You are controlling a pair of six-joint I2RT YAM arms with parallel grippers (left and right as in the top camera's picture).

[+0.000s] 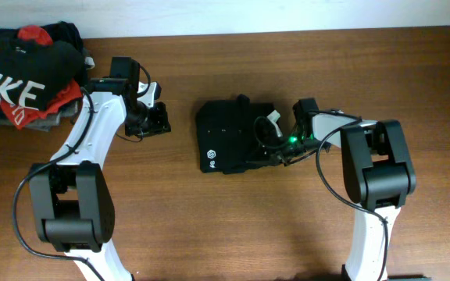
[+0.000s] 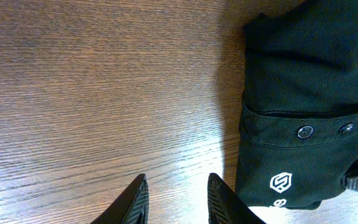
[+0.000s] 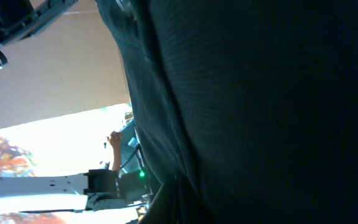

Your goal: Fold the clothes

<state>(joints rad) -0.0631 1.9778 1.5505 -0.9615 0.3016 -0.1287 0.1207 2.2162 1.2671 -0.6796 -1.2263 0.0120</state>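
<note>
The clothes, a black T-shirt (image 1: 229,134), lie folded into a compact rectangle at the middle of the table, a small white logo (image 1: 212,155) at the front left corner. In the left wrist view the T-shirt (image 2: 303,81) fills the right side, with its logo (image 2: 281,182) and two dark buttons. My left gripper (image 1: 161,121) hovers left of the shirt, open and empty (image 2: 178,182) over bare wood. My right gripper (image 1: 275,147) sits at the shirt's right edge, shut on the fabric. Black cloth (image 3: 260,106) fills most of the right wrist view, bunched at the jaws (image 3: 176,199).
A pile of other garments (image 1: 26,82) sits at the far left corner, topped by a black shirt with large white NIKE letters over red and grey pieces. The wooden table (image 1: 233,226) stretches in front of both arms.
</note>
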